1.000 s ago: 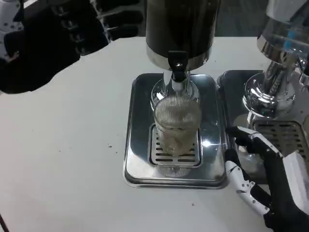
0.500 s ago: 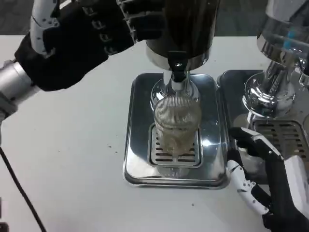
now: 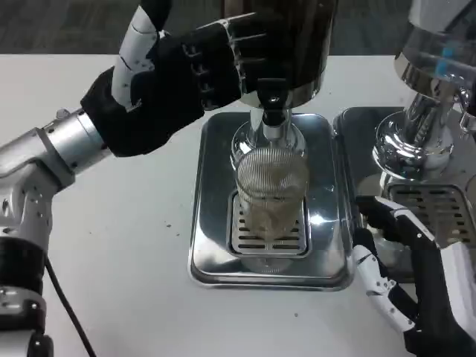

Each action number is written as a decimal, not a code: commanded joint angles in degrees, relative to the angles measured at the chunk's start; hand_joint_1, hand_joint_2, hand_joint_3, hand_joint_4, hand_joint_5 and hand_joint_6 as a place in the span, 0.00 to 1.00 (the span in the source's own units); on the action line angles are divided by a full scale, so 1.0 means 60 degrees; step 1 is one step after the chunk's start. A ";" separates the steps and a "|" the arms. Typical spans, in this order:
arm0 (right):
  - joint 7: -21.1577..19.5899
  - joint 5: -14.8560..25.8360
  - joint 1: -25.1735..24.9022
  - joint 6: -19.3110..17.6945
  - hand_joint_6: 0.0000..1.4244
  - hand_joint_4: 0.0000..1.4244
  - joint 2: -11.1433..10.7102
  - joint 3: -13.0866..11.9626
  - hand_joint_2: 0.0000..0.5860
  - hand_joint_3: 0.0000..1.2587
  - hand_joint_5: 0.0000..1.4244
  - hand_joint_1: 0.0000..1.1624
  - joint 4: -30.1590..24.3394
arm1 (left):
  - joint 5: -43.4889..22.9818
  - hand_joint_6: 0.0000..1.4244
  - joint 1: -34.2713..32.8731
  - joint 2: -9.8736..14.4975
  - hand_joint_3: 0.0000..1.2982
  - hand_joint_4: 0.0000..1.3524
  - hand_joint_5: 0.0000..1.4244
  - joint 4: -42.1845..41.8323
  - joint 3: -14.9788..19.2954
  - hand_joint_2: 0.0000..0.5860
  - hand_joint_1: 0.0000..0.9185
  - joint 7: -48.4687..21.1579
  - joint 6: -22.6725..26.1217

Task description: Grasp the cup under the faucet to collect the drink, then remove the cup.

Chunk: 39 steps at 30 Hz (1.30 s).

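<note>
Right hand (image 3: 405, 279) at the near right edge of the tabletop, fingers apart, empty; the cup (image 3: 272, 192) stands upright to its left on the drip tray (image 3: 212, 223), directly below the faucet (image 3: 273, 111), long axis vertical, a clear gap between them. Left hand (image 3: 175, 78) raised near the far edge, fingers spread and holding nothing, up by the dispenser body above the cup; judged: right hand nearer for a side grasp

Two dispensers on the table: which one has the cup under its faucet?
The dark dispenser in the middle: the ribbed cup stands on its tray under the faucet. The silver dispenser on the right has none visible.
</note>
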 commanded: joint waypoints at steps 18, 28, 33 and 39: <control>-0.0252 0.0150 -0.0020 -0.0214 0.25 0.25 0.0112 -0.0033 0.75 0.30 0.25 0.31 0.0312 | 0.1083 0.07 -0.0283 -0.0404 0.18 0.13 0.15 0.0891 -0.0308 0.13 0.00 0.0240 -0.1820; -0.0210 0.0174 -0.0033 -0.0231 0.25 0.25 0.0080 -0.0029 0.75 0.30 0.25 0.31 0.0327 | 0.1447 0.07 0.0040 -0.0403 0.17 0.12 0.14 0.1013 -0.0416 0.13 0.00 0.0181 -0.2732; -0.0171 0.0175 -0.0057 -0.0225 0.25 0.25 0.0046 -0.0032 0.75 0.30 0.25 0.31 0.0300 | 0.1656 0.07 0.0126 -0.0299 0.16 0.13 0.14 0.1299 -0.0480 0.12 0.00 0.0195 -0.3238; -0.0097 0.0223 -0.0099 -0.0218 0.25 0.25 -0.0026 -0.0048 0.75 0.30 0.25 0.31 0.0298 | 0.1821 0.08 0.0263 -0.0205 0.16 0.13 0.15 0.1402 -0.0564 0.11 0.00 0.0171 -0.3828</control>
